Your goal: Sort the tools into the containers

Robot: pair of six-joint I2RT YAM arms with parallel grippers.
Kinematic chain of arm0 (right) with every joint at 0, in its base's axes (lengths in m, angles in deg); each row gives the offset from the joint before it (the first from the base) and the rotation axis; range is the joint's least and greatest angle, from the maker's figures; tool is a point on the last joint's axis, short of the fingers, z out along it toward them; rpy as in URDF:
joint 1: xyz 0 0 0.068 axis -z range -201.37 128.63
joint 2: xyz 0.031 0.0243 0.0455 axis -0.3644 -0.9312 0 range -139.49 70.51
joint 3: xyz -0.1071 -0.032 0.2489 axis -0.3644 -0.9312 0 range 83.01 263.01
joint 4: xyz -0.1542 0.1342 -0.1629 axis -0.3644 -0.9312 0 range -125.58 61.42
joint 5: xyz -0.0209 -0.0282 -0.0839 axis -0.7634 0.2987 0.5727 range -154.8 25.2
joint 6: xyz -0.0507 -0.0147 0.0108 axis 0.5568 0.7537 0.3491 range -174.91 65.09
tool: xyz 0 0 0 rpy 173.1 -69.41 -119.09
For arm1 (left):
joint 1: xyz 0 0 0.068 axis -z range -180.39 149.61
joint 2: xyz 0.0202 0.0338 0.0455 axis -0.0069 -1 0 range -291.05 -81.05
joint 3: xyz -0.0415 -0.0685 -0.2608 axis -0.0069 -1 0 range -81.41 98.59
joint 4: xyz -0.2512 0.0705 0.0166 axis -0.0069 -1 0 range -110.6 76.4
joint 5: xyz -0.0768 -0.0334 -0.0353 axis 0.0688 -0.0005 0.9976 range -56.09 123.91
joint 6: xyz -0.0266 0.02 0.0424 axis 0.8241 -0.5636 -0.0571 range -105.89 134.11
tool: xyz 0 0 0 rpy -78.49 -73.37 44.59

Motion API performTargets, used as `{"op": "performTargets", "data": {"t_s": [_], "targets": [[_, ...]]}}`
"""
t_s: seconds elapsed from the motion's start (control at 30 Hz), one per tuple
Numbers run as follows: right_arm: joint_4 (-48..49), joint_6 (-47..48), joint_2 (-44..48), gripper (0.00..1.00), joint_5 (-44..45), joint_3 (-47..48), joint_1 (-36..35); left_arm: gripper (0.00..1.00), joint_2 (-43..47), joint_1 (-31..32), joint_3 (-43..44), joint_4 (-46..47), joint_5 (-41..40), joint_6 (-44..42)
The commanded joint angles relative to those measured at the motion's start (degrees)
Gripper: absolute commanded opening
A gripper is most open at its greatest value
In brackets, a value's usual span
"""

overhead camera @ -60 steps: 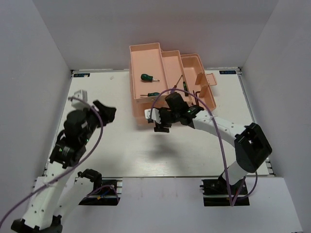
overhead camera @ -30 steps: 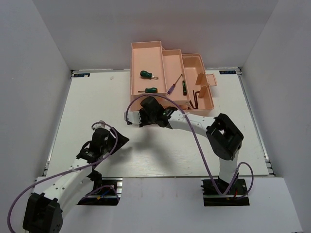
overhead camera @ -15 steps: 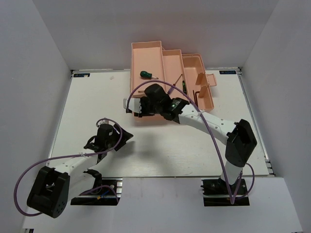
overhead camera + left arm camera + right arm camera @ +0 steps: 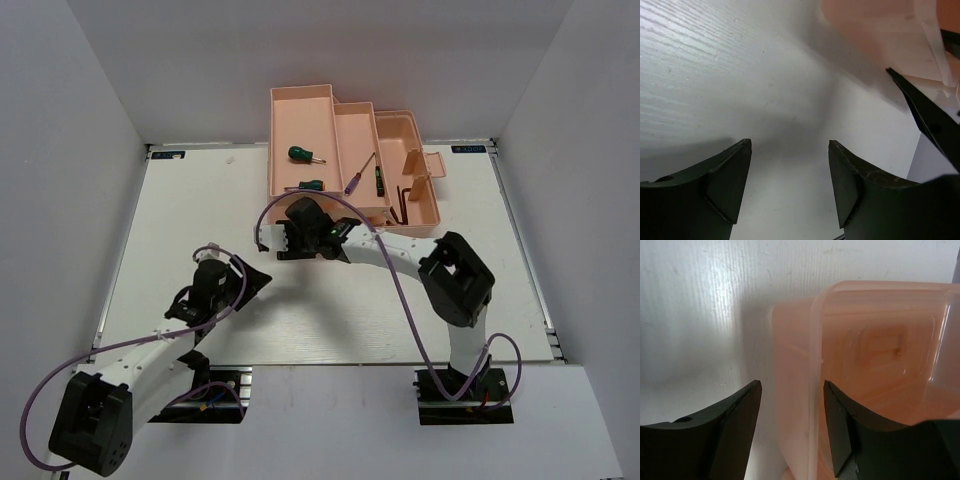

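Observation:
The salmon-pink toolbox (image 4: pixel 300 115) stands open at the table's far middle. Its left tray holds two green-handled screwdrivers (image 4: pixel 300 154), (image 4: pixel 311 185). The middle tray holds the thin purple-handled screwdriver (image 4: pixel 358 175). Dark hex keys (image 4: pixel 404 195) lie in the right compartment. My right gripper (image 4: pixel 272 241) is open at the toolbox's near left corner. In the right wrist view (image 4: pixel 792 385) the corner wall (image 4: pixel 815 340) shows between its fingers. My left gripper (image 4: pixel 256 284) is open and empty, low over the bare table (image 4: pixel 790 145).
The white table (image 4: pixel 180 220) is boxed in by white walls on three sides. In the left wrist view the toolbox (image 4: pixel 875 30) is a blur at the upper right, with a dark finger (image 4: pixel 930 115) of my right gripper beside it.
My left arm has come down from a raised pose to low over the table. My right gripper has moved left along the toolbox's near edge and now sits slightly nearer than half a second ago.

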State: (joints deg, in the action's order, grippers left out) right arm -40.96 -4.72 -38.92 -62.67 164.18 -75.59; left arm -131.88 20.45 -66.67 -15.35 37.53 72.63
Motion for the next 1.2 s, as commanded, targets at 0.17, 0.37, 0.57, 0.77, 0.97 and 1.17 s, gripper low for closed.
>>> {"op": "performTargets", "data": {"t_s": [0.17,0.37,0.57,0.77,0.97,1.17], "targets": [[2.5,0.6,-3.6,0.10,1.5,3.1,0.7,0.73,1.0,0.3,-2.2,0.3,-0.7,-0.3],[0.3,-0.4,-0.7,0.00,0.9,4.4,0.9,0.73,-6.0,0.3,-2.8,8.1,1.1,1.4],[-4.2,-3.6,4.8,0.00,-1.5,7.2,0.9,0.73,-15.3,0.3,1.3,15.7,4.7,2.0],[-8.0,-6.2,9.7,0.00,-4.1,10.4,1.2,0.73,-20.7,0.3,5.6,16.4,5.3,2.0],[-10.3,-8.9,12.3,0.00,-5.7,11.2,1.7,0.38,-22.1,-1.0,3.6,19.7,7.7,2.0],[-11.1,-10.6,13.7,0.00,-7.7,10.4,2.4,0.18,-26.1,-2.2,3.7,28.2,11.1,0.6]]}}
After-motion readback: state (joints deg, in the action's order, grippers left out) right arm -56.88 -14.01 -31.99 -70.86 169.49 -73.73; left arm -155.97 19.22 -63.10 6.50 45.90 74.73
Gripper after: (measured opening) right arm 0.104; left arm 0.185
